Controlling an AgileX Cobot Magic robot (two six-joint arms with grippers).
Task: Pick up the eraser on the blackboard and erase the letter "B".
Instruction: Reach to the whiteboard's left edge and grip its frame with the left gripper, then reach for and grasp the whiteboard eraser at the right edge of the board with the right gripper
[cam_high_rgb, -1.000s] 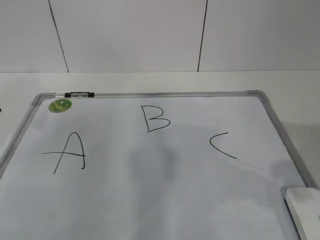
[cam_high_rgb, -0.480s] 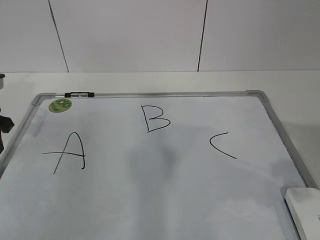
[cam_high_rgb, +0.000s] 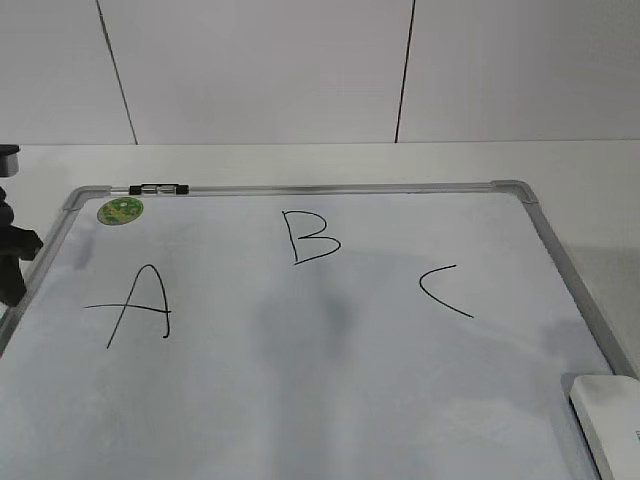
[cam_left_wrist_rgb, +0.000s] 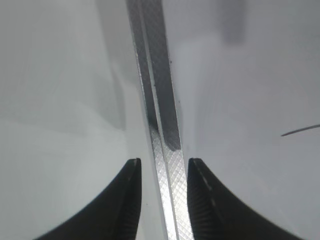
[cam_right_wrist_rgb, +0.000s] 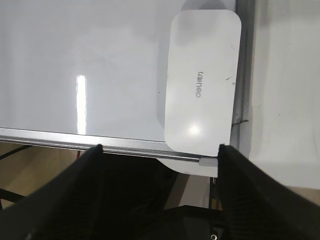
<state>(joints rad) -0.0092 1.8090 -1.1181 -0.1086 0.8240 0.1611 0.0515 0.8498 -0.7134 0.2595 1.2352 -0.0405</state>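
Note:
The blackboard (cam_high_rgb: 330, 400) is a white board with a grey frame, lying flat with A, B and C drawn on it. The letter "B" (cam_high_rgb: 310, 237) is at the top middle. The eraser (cam_high_rgb: 610, 420) is a white rounded block at the board's near right corner; the right wrist view shows it (cam_right_wrist_rgb: 200, 80) just ahead of my right gripper (cam_right_wrist_rgb: 160, 147), which is open wide and empty. My left gripper (cam_left_wrist_rgb: 162, 165) is open, its jaws on either side of the board's left frame (cam_left_wrist_rgb: 157, 90). In the exterior view it (cam_high_rgb: 10, 260) shows at the left edge.
A round green magnet (cam_high_rgb: 120, 211) sits at the board's top left corner, and a small black-and-clear clip (cam_high_rgb: 158, 188) is on the top frame. The "A" (cam_high_rgb: 140, 305) is at the left and the "C" (cam_high_rgb: 443, 290) at the right. White table and wall surround the board.
My left gripper has come into the exterior view at the left edge and moved toward the board's left frame. The eraser and the letters have not changed.

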